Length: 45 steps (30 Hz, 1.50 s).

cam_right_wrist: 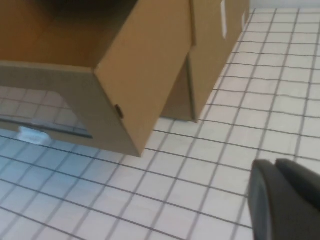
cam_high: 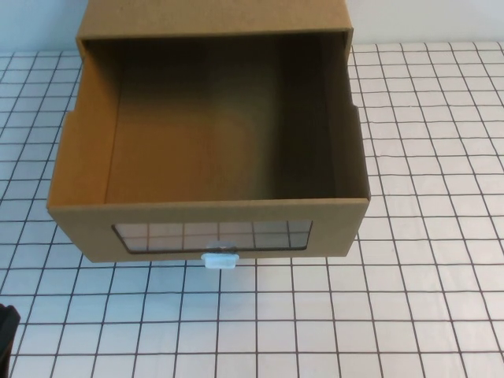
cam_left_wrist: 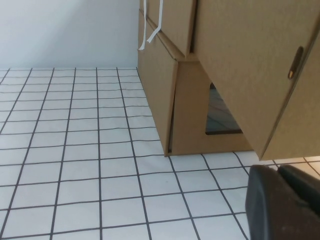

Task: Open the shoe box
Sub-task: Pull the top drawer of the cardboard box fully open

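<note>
Since the right pincer (cam_right_wrist: 275, 172) sits at the lower right of its wrist view, closed on nothing and apart from the box's front corner, it needs only to stay clear. Whether the left pincer (cam_left_wrist: 277, 180) is open I cannot tell; it hangs low by the bench (cam_high: 409, 315). Beyond them a white pull tab (cam_high: 220, 260) hangs under the clear window (cam_high: 213, 236). The shoe box (cam_high: 213, 142) fills the upper centre, its drawer drawn out and empty, so the opening looks done; only the front panel could be bumped.
</note>
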Tool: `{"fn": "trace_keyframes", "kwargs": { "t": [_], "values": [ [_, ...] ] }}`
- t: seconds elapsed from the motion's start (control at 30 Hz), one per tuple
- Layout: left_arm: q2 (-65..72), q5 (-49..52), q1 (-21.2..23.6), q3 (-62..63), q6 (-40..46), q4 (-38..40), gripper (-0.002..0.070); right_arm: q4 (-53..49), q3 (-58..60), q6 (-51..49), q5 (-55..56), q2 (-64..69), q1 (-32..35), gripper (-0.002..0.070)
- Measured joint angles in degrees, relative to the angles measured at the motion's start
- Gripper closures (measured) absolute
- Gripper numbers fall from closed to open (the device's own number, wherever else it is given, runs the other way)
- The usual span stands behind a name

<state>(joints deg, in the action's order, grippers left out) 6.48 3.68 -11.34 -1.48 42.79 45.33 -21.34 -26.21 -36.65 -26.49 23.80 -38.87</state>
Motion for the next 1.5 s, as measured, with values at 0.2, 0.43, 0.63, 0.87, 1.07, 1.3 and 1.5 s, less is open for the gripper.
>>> {"fn": "trace_keyframes", "kwargs": {
  "t": [0.2,0.43,0.63,0.87,1.07,1.3,1.5],
  "values": [
    [0.0,0.0,0.0,0.0,0.0,0.0,0.0677,-9.1,5.2,0.0,1.9,-3.0,6.9,0.0689],
    [0.0,0.0,0.0,0.0,0.0,0.0,0.0677,-9.7,21.1,0.0,14.9,-16.5,23.2,0.0689],
    [0.0,0.0,0.0,0.0,0.0,0.0,0.0677,-8.9,25.9,0.0,19.3,-24.2,27.8,0.0689],
    [0.0,0.0,0.0,-0.1,0.0,0.0,0.0677,-7.8,26.2,-1.3,20.1,-24.3,28.0,0.0689],
    [0.0,0.0,0.0,-0.1,0.0,0.0,0.0677,-7.6,26.3,-2.7,21.6,-24.3,28.0,0.0689],
    [0.0,0.0,0.0,-0.1,0.0,0.0,0.0677,25.0,27.4,32.1,22.0,-24.3,28.0,0.0689],
    [0.0,0.0,0.0,-0.1,0.0,0.0,0.0677,32.0,27.5,42.6,15.0,-24.3,28.0,0.0689]
  ]
}}
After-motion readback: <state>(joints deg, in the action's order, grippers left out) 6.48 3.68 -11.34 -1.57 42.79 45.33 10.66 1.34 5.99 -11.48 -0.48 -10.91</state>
